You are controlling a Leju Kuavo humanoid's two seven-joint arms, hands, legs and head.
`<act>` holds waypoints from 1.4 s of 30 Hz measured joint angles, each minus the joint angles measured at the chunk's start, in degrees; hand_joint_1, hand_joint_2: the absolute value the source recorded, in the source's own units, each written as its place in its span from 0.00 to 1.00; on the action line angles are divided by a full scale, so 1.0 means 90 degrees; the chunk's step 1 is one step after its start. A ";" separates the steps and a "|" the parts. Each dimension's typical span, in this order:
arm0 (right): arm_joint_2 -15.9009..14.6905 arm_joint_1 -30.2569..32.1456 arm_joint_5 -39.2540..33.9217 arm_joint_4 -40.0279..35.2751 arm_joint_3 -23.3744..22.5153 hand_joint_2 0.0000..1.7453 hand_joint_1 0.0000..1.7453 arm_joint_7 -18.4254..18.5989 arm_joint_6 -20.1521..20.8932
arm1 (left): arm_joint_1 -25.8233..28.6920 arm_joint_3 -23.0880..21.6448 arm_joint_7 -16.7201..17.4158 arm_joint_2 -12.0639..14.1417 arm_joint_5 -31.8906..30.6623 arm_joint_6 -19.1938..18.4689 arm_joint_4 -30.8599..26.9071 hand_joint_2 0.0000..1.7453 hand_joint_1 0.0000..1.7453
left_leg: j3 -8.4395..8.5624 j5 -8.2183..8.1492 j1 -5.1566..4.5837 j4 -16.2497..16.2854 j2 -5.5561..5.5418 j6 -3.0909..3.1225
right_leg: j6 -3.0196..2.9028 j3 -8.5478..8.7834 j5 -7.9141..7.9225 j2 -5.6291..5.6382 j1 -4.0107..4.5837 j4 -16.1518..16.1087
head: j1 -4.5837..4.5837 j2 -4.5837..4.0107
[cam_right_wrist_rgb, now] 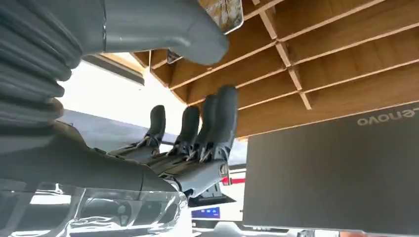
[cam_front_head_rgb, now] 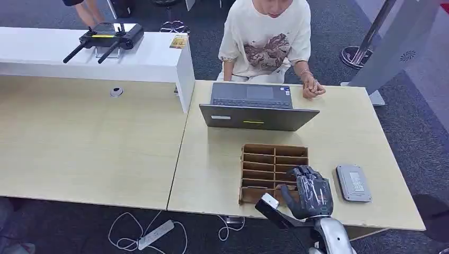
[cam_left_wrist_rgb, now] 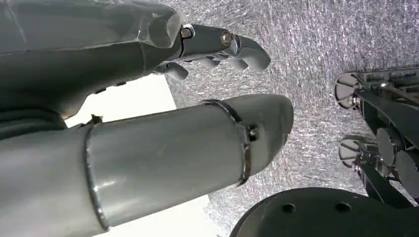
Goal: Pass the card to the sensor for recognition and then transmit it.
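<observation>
Tabletop (cam_front_head_rgb: 212,159): pale wood, two desks butted side by side; the wooden tray (cam_front_head_rgb: 265,159) sits near the front edge of the right-hand one.
Wooden tray: brown, split into long slots in two columns; landmark for the lines below.
Floor: dark grey carpet; a white power strip (cam_front_head_rgb: 155,235) with loose cables lies on it, in front of the tray and to its left.
Laptop (cam_front_head_rgb: 254,108): open, dark grey, just behind the tray, lid back toward the robot; "Lenovo" reads on the lid in the right wrist view.
Person (cam_front_head_rgb: 267,37): seated behind the laptop, far side from the tray, one hand resting on the tabletop.
White counter (cam_front_head_rgb: 106,58): raised, well behind and left of the tray, carrying a black device with antennas (cam_front_head_rgb: 106,38).
Sensor (cam_front_head_rgb: 353,183): flat grey pad just right of the tray.
Right hand (cam_front_head_rgb: 310,193): over the tray's front right corner, palm down.
Right fingers (cam_right_wrist_rgb: 217,118): straight and spread, apart from the thumb, reaching over the slots.
Card (cam_right_wrist_rgb: 225,12): standing in a tray slot, its corner just past the thumb tip; contact cannot be told.
Left hand (cam_left_wrist_rgb: 217,47): hanging over the carpet, fingers nearly straight, holding nothing.
</observation>
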 joint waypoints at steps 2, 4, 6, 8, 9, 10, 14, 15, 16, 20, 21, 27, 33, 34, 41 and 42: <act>-0.0015 0.0000 0.0002 0.0000 0.0000 1.00 0.57 0.0000 -0.0005 | 0.0001 -0.0015 0.0000 0.0005 0.0007 0.0000 0.0000 0.00 0.00 | 0.0000 0.0000 0.0000 0.0000 0.0000 0.0000 | 0.0000 0.0000 0.0000 0.0000 0.0000 0.0000 | 0.0000 0.0000; -0.0024 0.0000 0.0002 0.0000 0.0000 1.00 0.57 0.0000 -0.0005 | 0.0001 -0.0029 0.0000 0.0005 0.0015 0.0000 0.0000 0.00 0.00 | 0.0001 0.0000 0.0000 0.0000 0.0000 0.0000 | 0.0000 0.0000 0.0000 0.0000 0.0000 0.0000 | 0.0000 0.0000; -0.0027 0.0000 0.0002 0.0000 0.0000 1.00 0.57 0.0000 -0.0005 | 0.0000 -0.0032 0.0000 0.0005 0.0015 -0.0002 0.0000 0.00 0.00 | 0.0001 0.0000 0.0000 0.0000 0.0000 0.0000 | 0.0000 0.0000 0.0000 0.0000 0.0000 0.0000 | 0.0000 0.0000; -0.0029 0.0000 0.0002 0.0000 0.0000 1.00 0.56 0.0000 -0.0005 | 0.0001 -0.0032 0.0000 0.0005 0.0015 -0.0002 0.0000 0.00 0.00 | 0.0001 0.0000 0.0000 0.0000 0.0000 0.0000 | 0.0000 0.0000 0.0000 0.0000 0.0000 0.0000 | 0.0000 0.0000; -0.0029 0.0000 0.0002 0.0000 0.0000 1.00 0.56 0.0000 -0.0005 | 0.0001 -0.0032 0.0000 0.0007 0.0015 -0.0002 -0.0002 0.00 0.00 | 0.0001 0.0000 0.0000 0.0000 0.0000 0.0000 | 0.0000 0.0000 0.0000 0.0000 0.0000 0.0000 | 0.0000 0.0000; -0.0029 0.0000 0.0002 0.0000 0.0000 1.00 0.54 0.0000 -0.0005 | 0.0000 -0.0034 0.0000 0.0005 0.0015 -0.0002 -0.0002 0.00 0.00 | 0.0001 0.0000 0.0000 0.0000 0.0000 0.0000 | 0.0000 0.0000 0.0000 0.0000 0.0000 0.0000 | 0.0000 0.0000; -0.0039 0.0000 0.0000 0.0000 0.0000 1.00 0.56 0.0002 -0.0005 | 0.0000 -0.0037 0.0000 0.0007 0.0015 -0.0005 -0.0002 0.00 0.00 | 0.0001 0.0000 0.0000 0.0000 0.0000 0.0000 | 0.0000 0.0000 0.0000 0.0000 0.0000 0.0000 | 0.0000 0.0000; -0.0041 0.0001 0.0000 0.0000 0.0000 1.00 0.55 0.0010 -0.0005 | 0.0000 -0.0037 0.0000 0.0007 0.0015 -0.0005 -0.0002 0.00 0.00 | 0.0001 0.0000 0.0000 0.0000 0.0000 0.0000 | 0.0000 0.0000 0.0000 0.0000 0.0000 0.0000 | 0.0000 0.0000; -0.0041 0.0001 -0.0002 0.0000 0.0000 1.00 0.56 0.0019 -0.0005 | 0.0000 -0.0039 0.0000 0.0007 0.0017 -0.0007 -0.0002 0.00 0.00 | 0.0001 0.0000 0.0000 0.0000 0.0000 0.0000 | 0.0000 0.0000 0.0000 0.0000 0.0000 0.0000 | 0.0000 0.0000; -0.0044 0.0015 -0.0005 0.0000 0.0000 1.00 0.55 0.0036 -0.0007 | 0.0000 -0.0041 0.0000 0.0012 0.0046 -0.0005 -0.0005 0.00 0.00 | 0.0001 0.0000 0.0000 0.0000 0.0000 0.0000 | 0.0000 0.0000 0.0000 0.0000 0.0000 0.0000 | 0.0000 0.0000; -0.0044 0.0022 -0.0005 0.0000 0.0000 1.00 0.55 0.0036 -0.0007 | 0.0001 -0.0041 0.0000 0.0012 0.0068 -0.0005 -0.0007 0.00 0.00 | 0.0001 0.0000 0.0000 0.0000 0.0000 0.0000 | 0.0000 0.0000 0.0000 0.0000 0.0000 0.0000 | 0.0000 0.0000; -0.0044 0.0024 0.0000 0.0002 0.0000 1.00 0.56 0.0036 0.0002 | 0.0001 -0.0044 -0.0002 0.0005 0.0090 0.0002 -0.0007 0.00 0.00 | 0.0001 0.0000 0.0000 0.0000 0.0000 0.0000 | 0.0000 0.0000 0.0000 0.0000 0.0000 0.0000 | 0.0000 0.0000; -0.0046 0.0033 -0.0007 0.0000 0.0007 1.00 0.54 -0.0005 0.0034 | 0.0001 -0.0063 -0.0007 0.0005 0.0092 0.0000 -0.0007 0.00 0.00 | 0.0001 0.0000 0.0000 0.0000 0.0000 0.0000 | 0.0000 0.0000 0.0000 0.0000 0.0000 0.0000 | 0.0000 0.0000; -0.0051 0.0035 -0.0007 0.0002 0.0015 1.00 0.54 -0.0010 0.0058 | 0.0001 -0.0066 -0.0007 0.0005 0.0104 0.0000 -0.0007 0.00 0.00 | 0.0001 0.0000 0.0000 0.0000 0.0000 0.0000 | 0.0000 0.0000 0.0000 0.0000 0.0000 0.0000 | 0.0000 0.0000; -0.0061 0.0055 -0.0010 0.0007 0.0027 1.00 0.54 -0.0019 0.0080 | 0.0001 -0.0068 -0.0007 0.0005 0.0134 0.0000 -0.0007 0.00 0.00 | 0.0000 0.0000 0.0000 0.0000 0.0000 0.0000 | 0.0000 0.0000 0.0000 0.0000 0.0000 0.0000 | 0.0000 0.0000; -0.0090 0.0070 -0.0017 0.0044 0.0032 1.00 0.51 -0.0029 0.0083 | 0.0001 -0.0073 -0.0007 0.0005 0.0141 -0.0002 -0.0007 0.00 0.00 | 0.0000 0.0000 0.0000 0.0000 0.0000 0.0000 | 0.0000 0.0000 0.0000 0.0000 0.0000 0.0000 | 0.0000 0.0000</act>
